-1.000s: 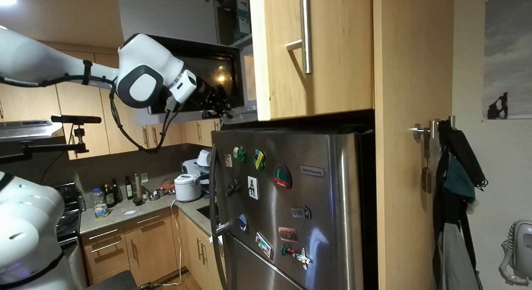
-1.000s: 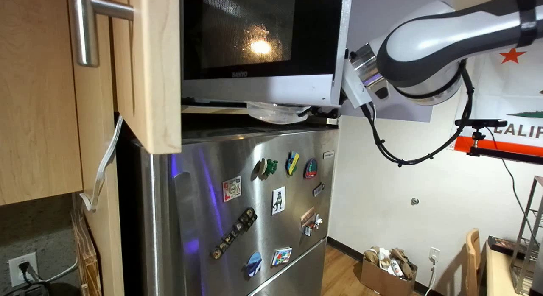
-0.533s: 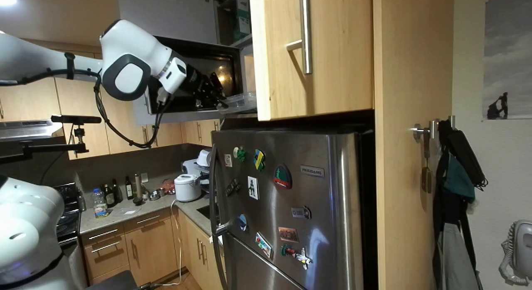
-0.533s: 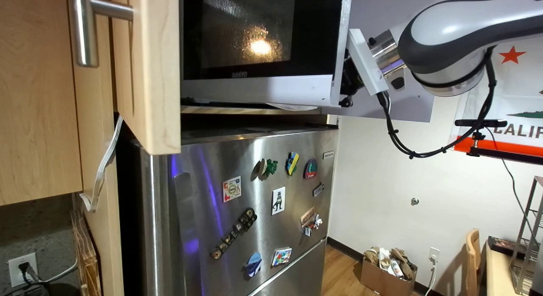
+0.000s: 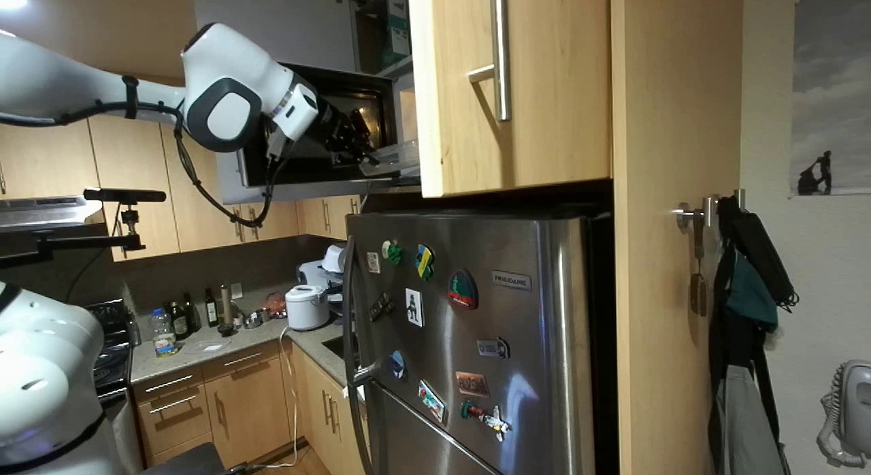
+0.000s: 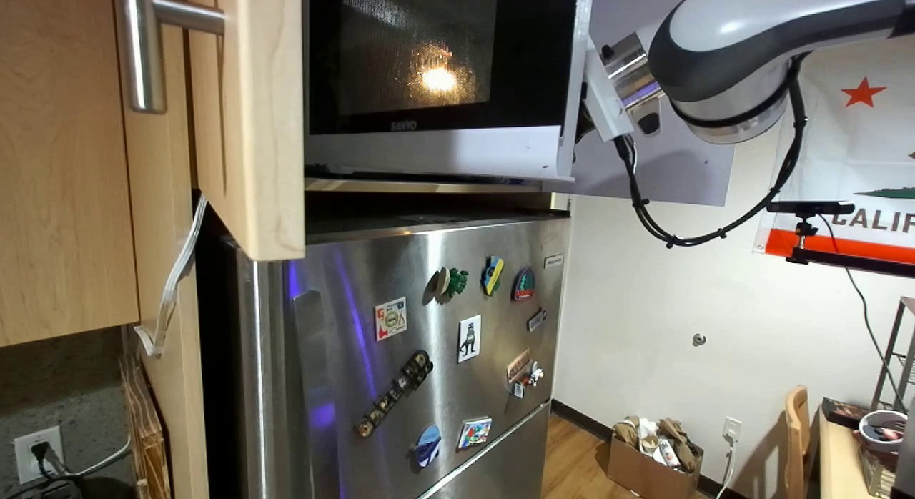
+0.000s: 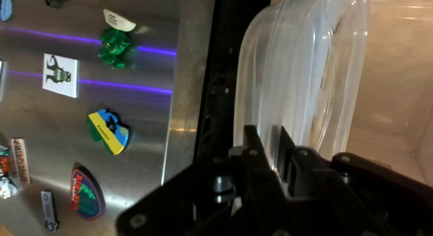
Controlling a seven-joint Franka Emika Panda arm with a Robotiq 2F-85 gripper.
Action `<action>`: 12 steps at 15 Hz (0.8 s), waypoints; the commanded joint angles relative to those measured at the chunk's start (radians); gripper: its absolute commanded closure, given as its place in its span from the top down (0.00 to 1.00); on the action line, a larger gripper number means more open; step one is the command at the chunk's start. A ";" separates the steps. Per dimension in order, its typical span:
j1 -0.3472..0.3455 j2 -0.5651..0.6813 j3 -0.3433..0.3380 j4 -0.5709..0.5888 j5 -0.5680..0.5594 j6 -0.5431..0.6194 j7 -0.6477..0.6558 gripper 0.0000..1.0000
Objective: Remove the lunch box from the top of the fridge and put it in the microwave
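The lunch box is a clear plastic container (image 7: 297, 60) in the wrist view; it shows in an exterior view (image 5: 396, 158) by the microwave opening. My gripper (image 7: 266, 132) is shut on its near rim or wall, with clear plastic between the fingers. The gripper (image 5: 373, 160) holds the box above the fridge's top level. The microwave's door (image 5: 384, 101) stands open, its SANYO front (image 6: 400, 70) facing an exterior view and hiding the box and fingertips there. The lit cavity (image 7: 389, 77) lies just beyond the box. The steel fridge (image 5: 531, 339) with magnets stands below.
A wooden cabinet door (image 5: 544, 87) with a bar handle juts out beside the microwave; it also shows in an exterior view (image 6: 275, 127). A grey panel (image 6: 658, 170) stands behind the arm. A counter (image 5: 252, 335) with a white cooker (image 5: 306, 308) lies below left.
The gripper has risen with the lunch box from below the microwave door's lower edge, drawing back, then moving toward the opening. The box is now hidden behind the door in an exterior view.
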 commanded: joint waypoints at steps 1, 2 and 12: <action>-0.005 0.084 0.015 0.121 -0.007 -0.014 0.007 0.06; -0.012 0.103 0.021 0.148 -0.010 -0.016 0.015 0.06; -0.109 0.291 0.070 0.408 -0.130 -0.051 0.119 0.05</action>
